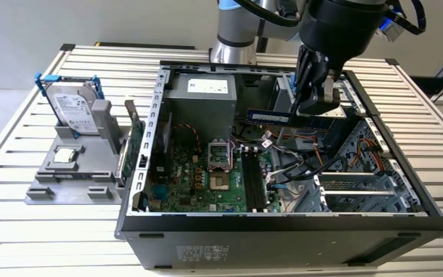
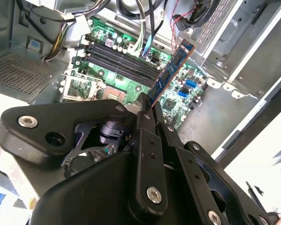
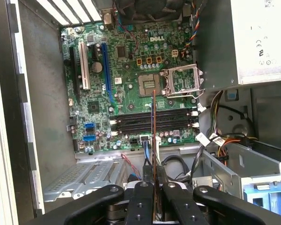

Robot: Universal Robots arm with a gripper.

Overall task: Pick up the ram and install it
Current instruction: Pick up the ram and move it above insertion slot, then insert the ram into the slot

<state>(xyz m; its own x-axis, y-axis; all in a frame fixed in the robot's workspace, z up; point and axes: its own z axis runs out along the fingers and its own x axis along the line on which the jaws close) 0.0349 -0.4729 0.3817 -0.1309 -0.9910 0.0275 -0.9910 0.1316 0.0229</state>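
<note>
Over open PC case (image 1: pixel 283 231), arm (image 1: pixel 337 26) vertical; fingers (image 1: pixel 308 86) clamp ram (image 1: pixel 271 117) level.

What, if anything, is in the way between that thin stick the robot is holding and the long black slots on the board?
Nothing visible. The gripper holds the ram in open air above the motherboard, and the memory slots lie bare. Blue and white cables plug in close beside the slots, not across them.

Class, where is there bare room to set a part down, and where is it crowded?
Free: table slats at the exterior view's lower left, bordered by the grey parts holder and the case. Crowded: cables beside the memory slots, under the gripper holding the ram.
</note>
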